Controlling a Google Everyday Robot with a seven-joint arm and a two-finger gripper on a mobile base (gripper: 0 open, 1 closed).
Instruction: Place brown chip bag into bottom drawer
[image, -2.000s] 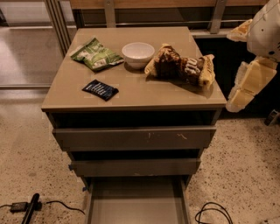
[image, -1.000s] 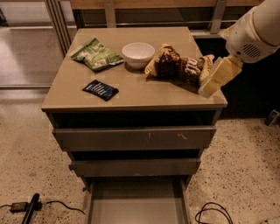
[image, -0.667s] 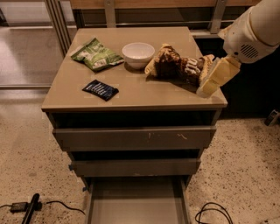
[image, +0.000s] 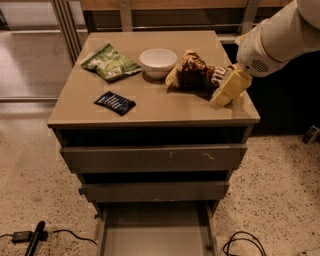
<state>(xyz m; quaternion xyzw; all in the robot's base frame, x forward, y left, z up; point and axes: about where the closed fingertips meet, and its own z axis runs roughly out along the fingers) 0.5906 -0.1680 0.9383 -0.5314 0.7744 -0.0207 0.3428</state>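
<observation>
End effector (image: 221, 99) by brown chip bag (image: 191, 75), rt edge (cabinet (image: 150, 109))

The thick white tubular arm (image: 282, 32) has a smooth shell and ends in a bulky round joint. On this joint there is a small patch of dark dots, like a grille. The pale yellow blocky gripper (image: 227, 90) is attached below it, over the right side of the beige flat surface (image: 150, 107).
</observation>
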